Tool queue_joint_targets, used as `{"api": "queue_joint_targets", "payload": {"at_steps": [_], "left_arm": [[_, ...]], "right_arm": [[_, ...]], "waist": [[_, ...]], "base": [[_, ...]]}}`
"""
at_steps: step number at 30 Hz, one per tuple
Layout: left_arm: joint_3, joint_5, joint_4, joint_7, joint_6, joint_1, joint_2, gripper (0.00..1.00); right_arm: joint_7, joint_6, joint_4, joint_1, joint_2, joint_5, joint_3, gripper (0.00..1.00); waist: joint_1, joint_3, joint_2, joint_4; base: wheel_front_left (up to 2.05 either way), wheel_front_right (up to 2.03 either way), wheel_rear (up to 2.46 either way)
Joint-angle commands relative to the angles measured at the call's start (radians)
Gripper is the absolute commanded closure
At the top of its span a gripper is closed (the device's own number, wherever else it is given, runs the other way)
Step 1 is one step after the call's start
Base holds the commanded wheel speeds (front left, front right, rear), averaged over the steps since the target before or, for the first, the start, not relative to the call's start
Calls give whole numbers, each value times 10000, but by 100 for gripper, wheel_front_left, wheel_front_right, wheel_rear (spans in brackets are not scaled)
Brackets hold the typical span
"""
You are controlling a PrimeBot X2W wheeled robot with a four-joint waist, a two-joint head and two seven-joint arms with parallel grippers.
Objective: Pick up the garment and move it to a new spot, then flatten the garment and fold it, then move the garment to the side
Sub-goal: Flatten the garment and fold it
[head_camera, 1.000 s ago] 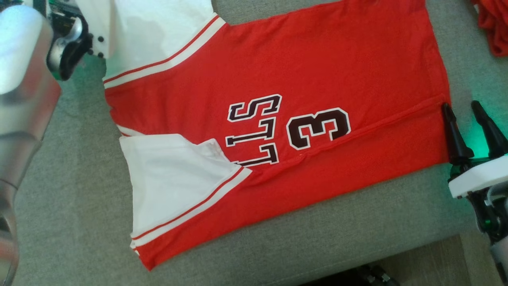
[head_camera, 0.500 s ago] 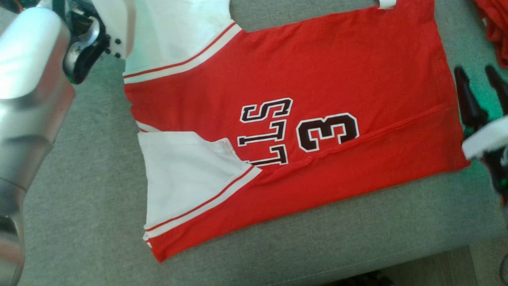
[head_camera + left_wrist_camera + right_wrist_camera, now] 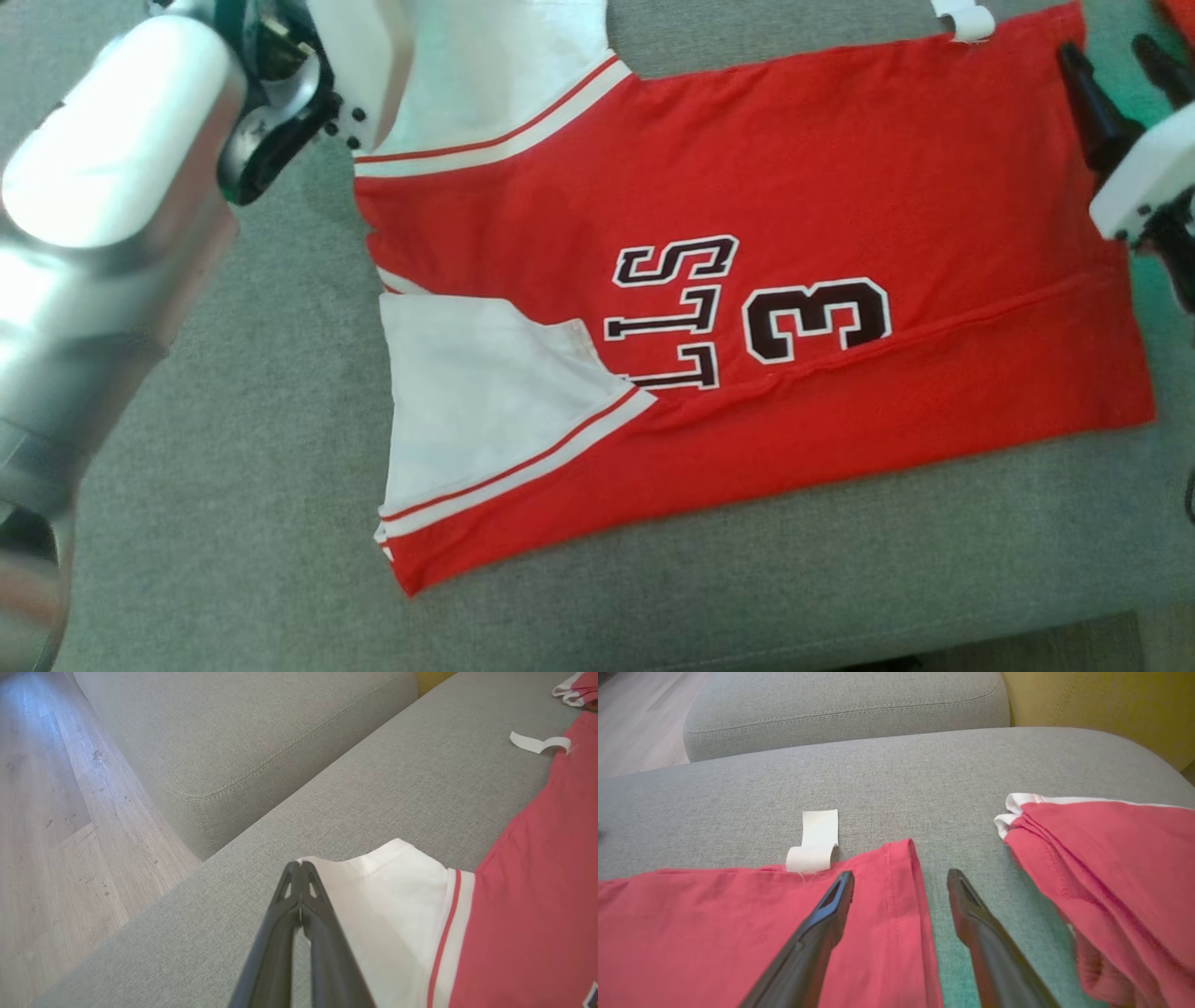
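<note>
Folding is partly done: the red jersey (image 3: 747, 168) lies flat on the grey sofa seat (image 3: 233, 420), with its near edge and near sleeve already turned in. At far left, the left gripper (image 3: 299, 865) has its fingers (image 3: 280, 933) closed on the white sleeve (image 3: 392, 891) corner. At far right, the right gripper (image 3: 901, 873) stands fully open, straddling the hem corner. Judged remaining: far-side fold, cross fold, moving aside.
</note>
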Motion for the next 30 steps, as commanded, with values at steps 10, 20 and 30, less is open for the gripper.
{"api": "queue_joint_targets", "payload": {"at_steps": [10, 20, 30], "left_arm": [[197, 126, -623, -16, -28, -596, 389, 100], [51, 5, -547, -107, -122, -672, 414, 100], [-38, -103, -308, -286, -185, -877, 414, 100]], "right_arm": [[-271, 67, 1110, -1041, -84, 428, 942, 0], [-642, 67, 1861, -1645, -238, 1101, 1764, 0], [-897, 67, 2399, -2128, -417, 1533, 2478, 31]], "waist": [[0, 45, 0, 218], [0, 60, 0, 383], [0, 157, 0, 465]], "base": [[0, 0, 0], [0, 0, 0], [0, 0, 0]]}}
